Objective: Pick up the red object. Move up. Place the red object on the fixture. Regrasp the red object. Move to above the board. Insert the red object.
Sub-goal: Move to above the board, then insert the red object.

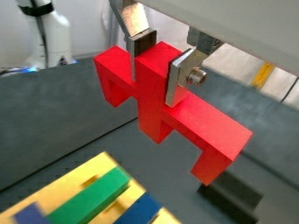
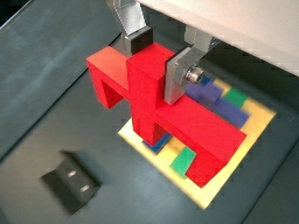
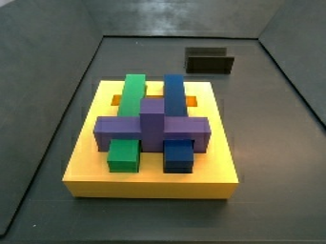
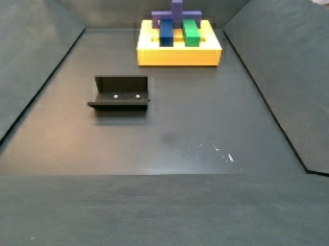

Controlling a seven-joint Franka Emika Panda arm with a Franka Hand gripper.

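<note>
The gripper (image 2: 162, 54) clamps the red object (image 2: 158, 105) above the board (image 2: 260, 131). Square it over a free slot, then descend slowly. The fixture (image 4: 119, 94) sits mid-left in a side view.

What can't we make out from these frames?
- Claw and red object: out of frame in both side views, so height over the board is unknown.
- Board slots: in a wrist view the red object hides most of the board.
- Fixture: cut off by the picture's edge in a wrist view.
</note>
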